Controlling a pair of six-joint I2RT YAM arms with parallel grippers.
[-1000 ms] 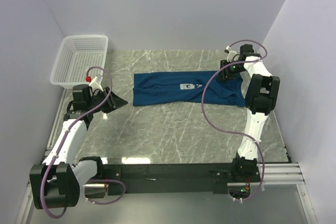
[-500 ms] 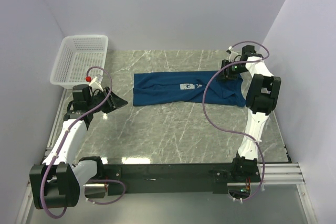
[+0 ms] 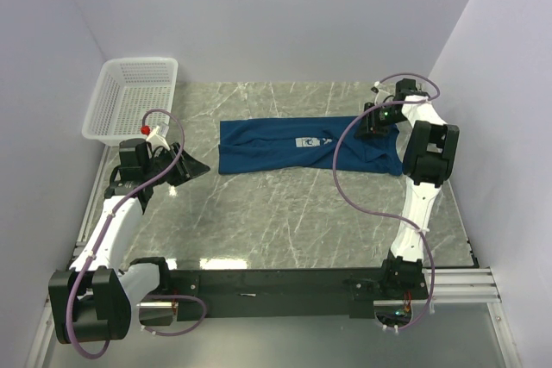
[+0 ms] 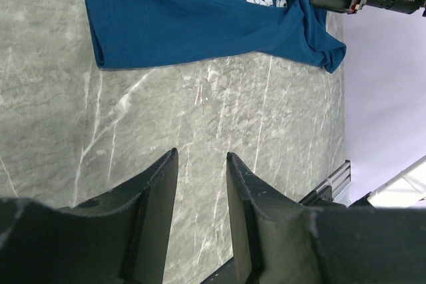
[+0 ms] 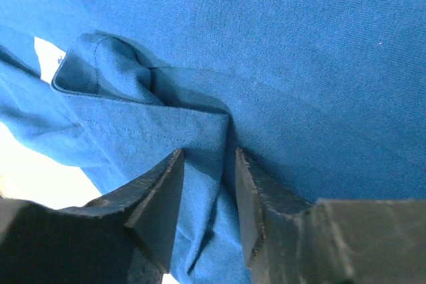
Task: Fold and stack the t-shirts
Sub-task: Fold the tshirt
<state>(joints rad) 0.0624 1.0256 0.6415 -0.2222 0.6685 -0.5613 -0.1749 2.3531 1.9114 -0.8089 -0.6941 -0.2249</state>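
The t-shirt (image 3: 285,148) lies on the far half of the desk (image 3: 285,208). The right end effector (image 5: 208,154) straddles a fold at its right end; whether it is clamped cannot be told. The left end effector (image 4: 200,157) is released, holding nothing, well apart from the shirt.

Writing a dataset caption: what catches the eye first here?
The dark blue t-shirt lies as a long band across the far middle of the marble table. The right gripper sits at its right end, fingers astride a raised fold. The left gripper hovers open over bare table, and a white mesh basket stands at the far left corner.
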